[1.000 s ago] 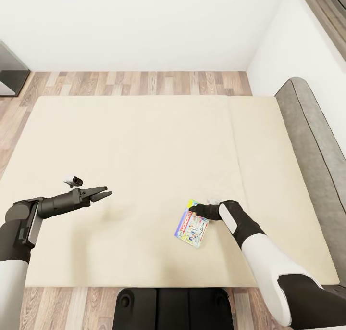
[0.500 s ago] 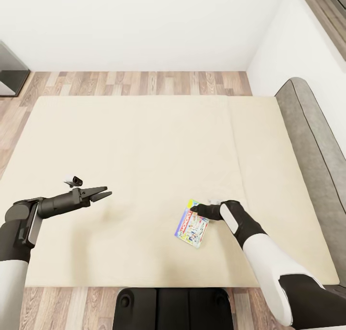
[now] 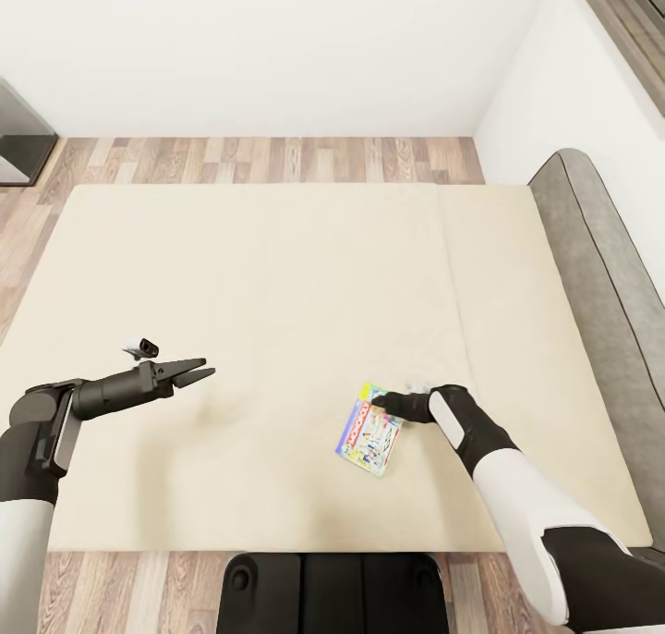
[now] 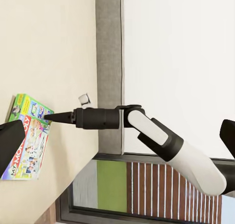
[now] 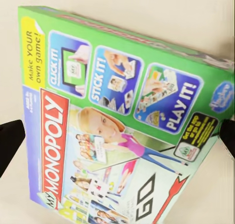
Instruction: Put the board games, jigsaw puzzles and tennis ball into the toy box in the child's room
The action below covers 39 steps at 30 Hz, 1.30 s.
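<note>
Beige, matte mattress of the bed [image 3: 277,274], smooth, with a grey padded headboard [image 3: 600,274] along one side. Board game [image 3: 369,429]: thin flat rectangular box, glossy green-and-blue print with red logo, lying flat on the mattress. Right gripper [image 3: 378,400] at the box's far edge; fingers straddle it wide, black tips at both sides in the wrist view, not closed. Left gripper [image 3: 205,369] hovers well apart, fingers spread wide, empty.

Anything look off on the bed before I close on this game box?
Nothing stands out. The board game lies flat on the bed, slightly askew to its edges, box intact. The right gripper sits at its far green edge, fingers spread wide; the left gripper hangs apart, holding nothing.
</note>
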Motion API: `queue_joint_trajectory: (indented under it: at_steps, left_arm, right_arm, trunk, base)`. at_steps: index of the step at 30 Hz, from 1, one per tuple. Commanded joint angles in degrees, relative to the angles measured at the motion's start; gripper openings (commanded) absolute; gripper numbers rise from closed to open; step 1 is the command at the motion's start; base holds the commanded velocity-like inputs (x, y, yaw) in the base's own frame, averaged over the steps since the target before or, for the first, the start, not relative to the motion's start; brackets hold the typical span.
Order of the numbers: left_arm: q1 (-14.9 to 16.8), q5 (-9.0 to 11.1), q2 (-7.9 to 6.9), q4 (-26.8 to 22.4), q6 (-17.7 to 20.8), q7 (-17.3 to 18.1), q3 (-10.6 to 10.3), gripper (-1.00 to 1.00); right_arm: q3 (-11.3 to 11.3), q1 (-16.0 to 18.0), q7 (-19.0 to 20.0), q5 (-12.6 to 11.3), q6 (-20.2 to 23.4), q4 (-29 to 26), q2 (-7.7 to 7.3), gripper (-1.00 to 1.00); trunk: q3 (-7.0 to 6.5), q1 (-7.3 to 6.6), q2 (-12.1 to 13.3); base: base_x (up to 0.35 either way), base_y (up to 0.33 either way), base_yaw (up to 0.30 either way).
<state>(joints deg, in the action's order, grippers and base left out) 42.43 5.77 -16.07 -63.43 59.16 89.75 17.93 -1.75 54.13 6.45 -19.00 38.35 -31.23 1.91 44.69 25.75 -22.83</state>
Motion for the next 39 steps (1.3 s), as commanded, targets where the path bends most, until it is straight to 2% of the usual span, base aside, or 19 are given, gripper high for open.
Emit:
queue_joint_trajectory:
  at_steps: [1,13,39]
  left_arm:
    - [0.02,-0.06,-0.01,-0.01,0.61,0.25,0.00,1.00]
    - [0.02,-0.06,-0.01,-0.03,0.61,0.25,0.00,1.00]
    - [0.02,-0.06,-0.10,-0.26,0.61,0.25,0.08,1.00]
  right_arm:
    - [-0.05,0.02,0.19,0.18,0.23,-0.04,-0.10,1.00]
    - [0.01,0.01,0.18,0.11,0.15,0.03,-0.47,1.00]
    - [0.08,0.01,-0.03,0.11,0.06,0.46,-0.34,1.00]
  trunk:
    - [0.06,0.03,-0.09]
    - [0.06,0.03,-0.09]
    - [0.06,0.03,-0.09]
  base:
    - [0.000,0.000,0.000]
    - [0.000,0.000,0.000]
    - [0.000,0.000,0.000]
